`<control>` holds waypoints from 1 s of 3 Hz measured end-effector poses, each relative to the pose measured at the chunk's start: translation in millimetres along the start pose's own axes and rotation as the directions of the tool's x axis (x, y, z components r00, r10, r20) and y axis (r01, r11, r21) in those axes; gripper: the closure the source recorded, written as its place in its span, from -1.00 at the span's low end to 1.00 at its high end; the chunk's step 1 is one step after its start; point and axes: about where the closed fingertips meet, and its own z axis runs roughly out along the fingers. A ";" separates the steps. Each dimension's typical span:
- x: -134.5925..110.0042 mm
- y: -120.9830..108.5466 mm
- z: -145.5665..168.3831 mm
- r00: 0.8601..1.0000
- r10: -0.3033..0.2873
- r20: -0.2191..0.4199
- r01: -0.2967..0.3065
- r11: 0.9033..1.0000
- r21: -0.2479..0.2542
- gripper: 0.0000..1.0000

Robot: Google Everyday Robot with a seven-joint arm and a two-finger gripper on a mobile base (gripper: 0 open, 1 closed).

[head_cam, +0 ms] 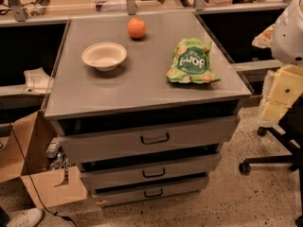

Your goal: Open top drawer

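Gripper's at the right edge of the frame, fully open; tall grey metal top drawer sits just under the grey bench's front edge, small dark loop handle centred for a straight pull.

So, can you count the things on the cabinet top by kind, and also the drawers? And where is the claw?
orange: 1
white bowl: 1
green snack bag: 1
drawers: 3 (top drawer, middle drawer, bottom drawer)
Total: 6
The claw is at the right edge of the view.
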 end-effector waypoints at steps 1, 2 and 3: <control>-0.3 0.0 -0.6 1.000 0.000 0.003 0.000 1.000 0.004 -1.00; 1.6 16.0 11.9 0.999 -0.001 0.054 0.001 1.000 0.006 -1.00; 6.3 40.1 36.8 0.990 -0.009 0.138 0.011 1.000 -0.011 -1.00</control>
